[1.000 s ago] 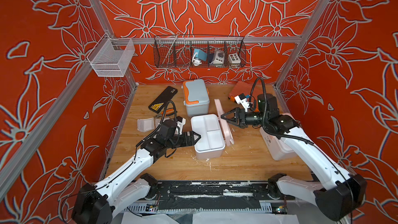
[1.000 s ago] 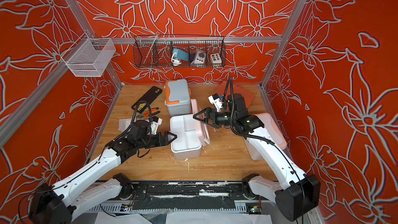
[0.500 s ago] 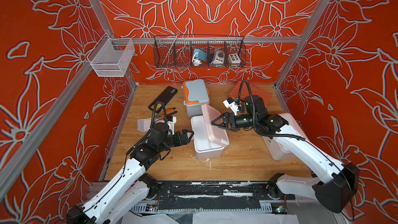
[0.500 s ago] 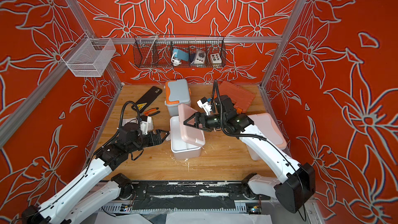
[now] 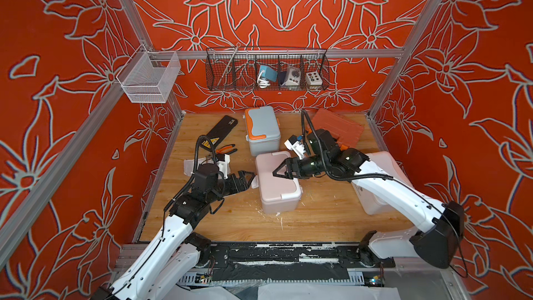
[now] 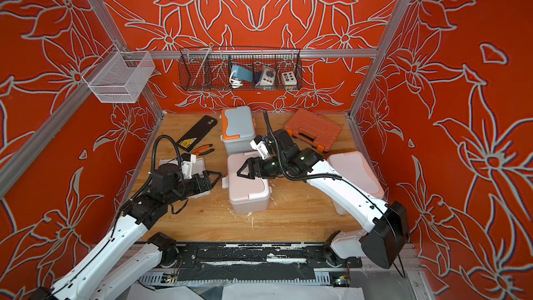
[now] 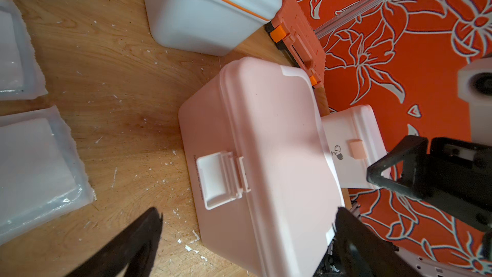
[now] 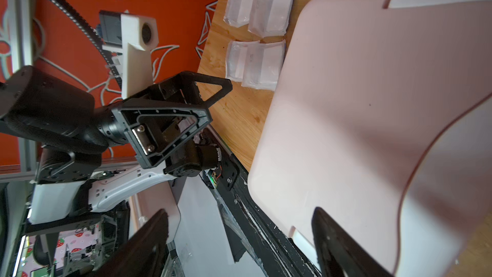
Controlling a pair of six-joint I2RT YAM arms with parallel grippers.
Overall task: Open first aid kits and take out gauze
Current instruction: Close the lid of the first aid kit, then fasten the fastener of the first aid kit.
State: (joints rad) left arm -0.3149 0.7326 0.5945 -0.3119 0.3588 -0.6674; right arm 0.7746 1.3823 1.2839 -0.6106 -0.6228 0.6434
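Observation:
The dusty pink first aid kit [image 5: 281, 189] [image 6: 248, 191] [image 7: 269, 139] stands mid-table with its lid down and its white latch [image 7: 218, 179] facing my left gripper. My left gripper [image 5: 248, 176] [image 6: 215, 176] [image 7: 247, 215] is open just beside that latch side. My right gripper [image 5: 276, 171] [image 6: 241, 171] [image 8: 241, 213] is open and hovers over the pink lid [image 8: 359, 102], holding nothing. The blue-grey kit [image 5: 262, 131] [image 6: 238, 128] stands shut behind. The white kit with peach trim [image 5: 386, 165] [image 6: 357, 168] sits right, partly under my right arm. Several gauze packets [image 8: 257, 62] [image 7: 34, 166] [image 5: 189, 165] lie at the left.
A ribbed orange tool case [image 5: 339, 128] [image 6: 314, 128] lies at the back right. A flat black case [image 5: 220, 132] [image 6: 197, 132] and orange-handled pliers [image 5: 227, 149] [image 6: 203, 150] lie back left. A wire basket [image 5: 266, 73] and a white mesh basket [image 5: 148, 77] hang on the walls.
The pink kit's lid, upright a second ago, has swung down shut. My right gripper followed it leftward over the kit. My left gripper stayed beside the latch side.

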